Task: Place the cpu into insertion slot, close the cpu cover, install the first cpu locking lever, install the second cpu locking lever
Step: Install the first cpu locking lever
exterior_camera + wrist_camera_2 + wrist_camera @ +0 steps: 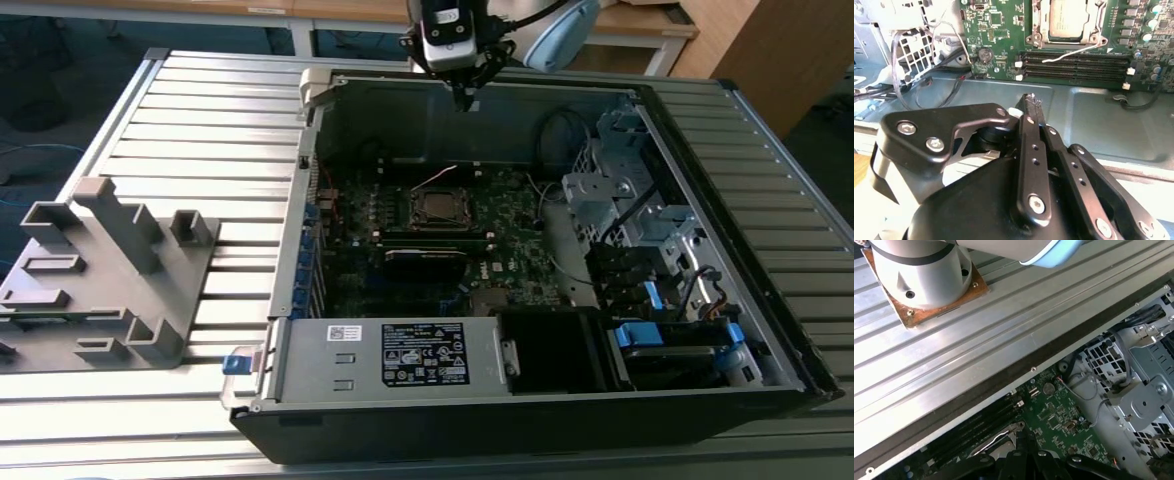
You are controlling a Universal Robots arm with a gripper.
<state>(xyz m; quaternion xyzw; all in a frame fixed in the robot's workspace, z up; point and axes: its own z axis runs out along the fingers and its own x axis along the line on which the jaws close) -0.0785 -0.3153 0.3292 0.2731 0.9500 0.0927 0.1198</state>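
Cpu [437, 210] face up on green motherboard [514, 255], well apart from fingers [1029, 127], pinched together, poised above far wall of case [400, 125]

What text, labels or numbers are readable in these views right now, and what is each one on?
None can be quoted.
Large white label on the power supply box: print and symbols, too small to read.
Small white sticker beside it: unreadable.
Motherboard: white markings, too small to read.
The cpu: no legible print on its face.
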